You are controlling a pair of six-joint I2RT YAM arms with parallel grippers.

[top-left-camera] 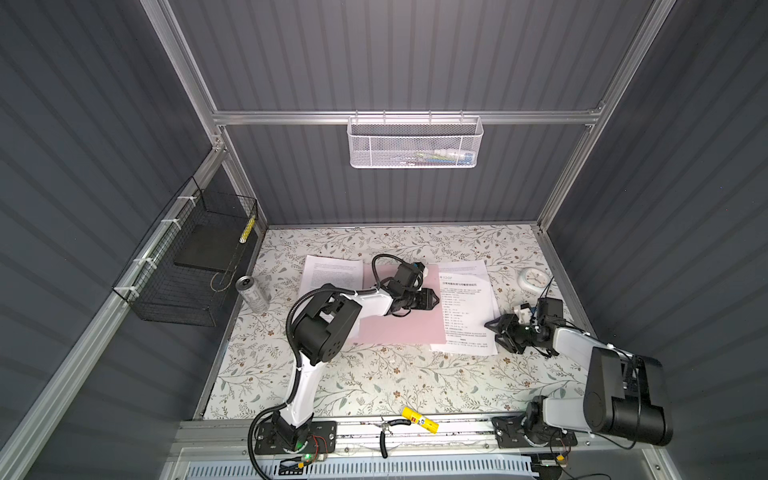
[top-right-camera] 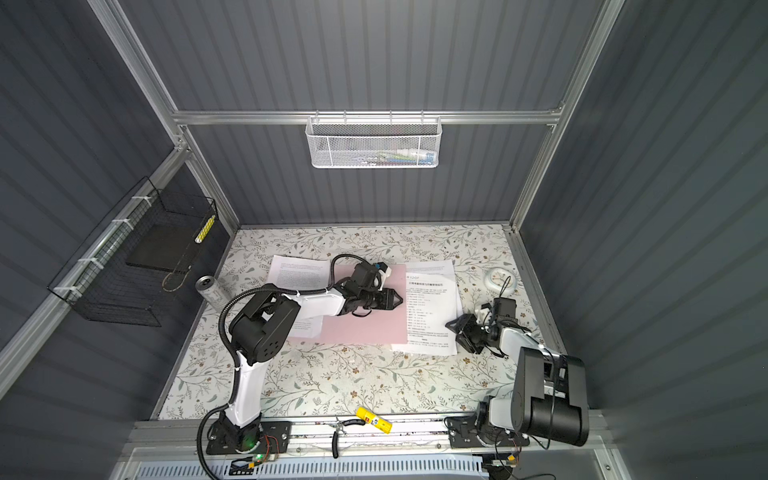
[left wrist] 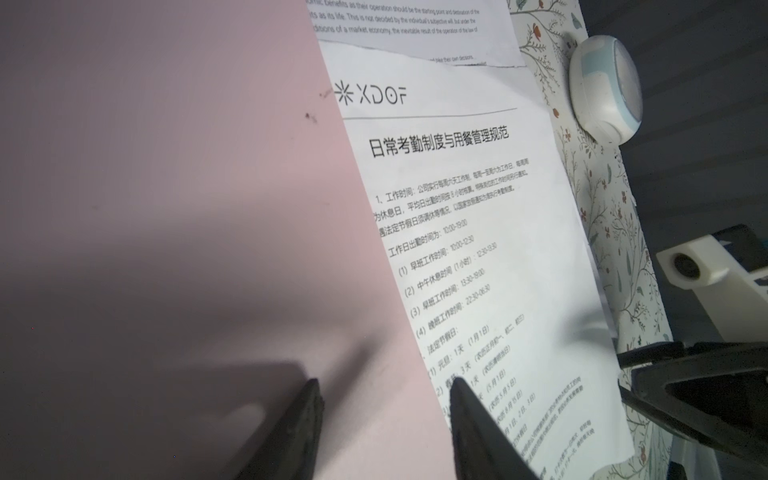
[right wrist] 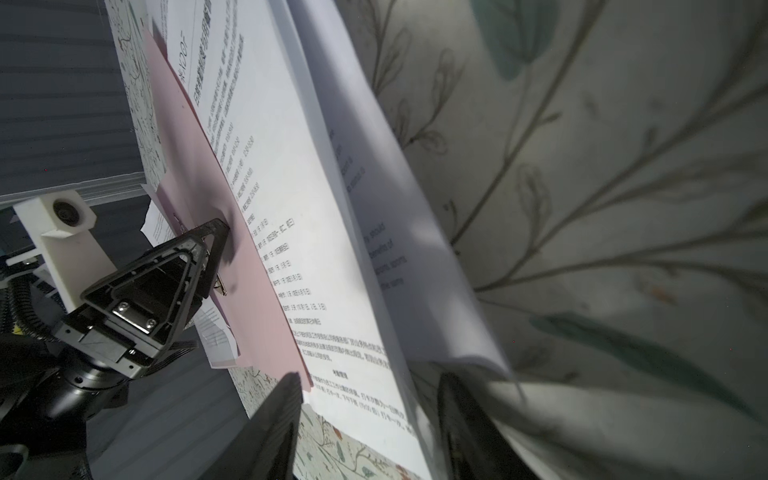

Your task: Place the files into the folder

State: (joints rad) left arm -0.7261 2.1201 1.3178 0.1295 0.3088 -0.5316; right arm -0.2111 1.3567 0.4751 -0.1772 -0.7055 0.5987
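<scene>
folder: pink, flat on the desk, centre; open or closed, cannot tell.
files: stack just right of the folder, left margin under its edge; inside or beneath, cannot tell.
loose sheet: sticks out on the folder's left side.
left gripper: jaws apart, empty, tips at the folder's right edge.
right gripper: jaws apart, straddling the stack's outer edge, nothing clamped.
progress: early, my read; nearly all the filing is left.

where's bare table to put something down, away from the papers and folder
Free: the wide table strip between the folder and the front rail; a narrower strip between the files and the back wall. Crowded: the middle, plus the can at left and clock at right.
</scene>
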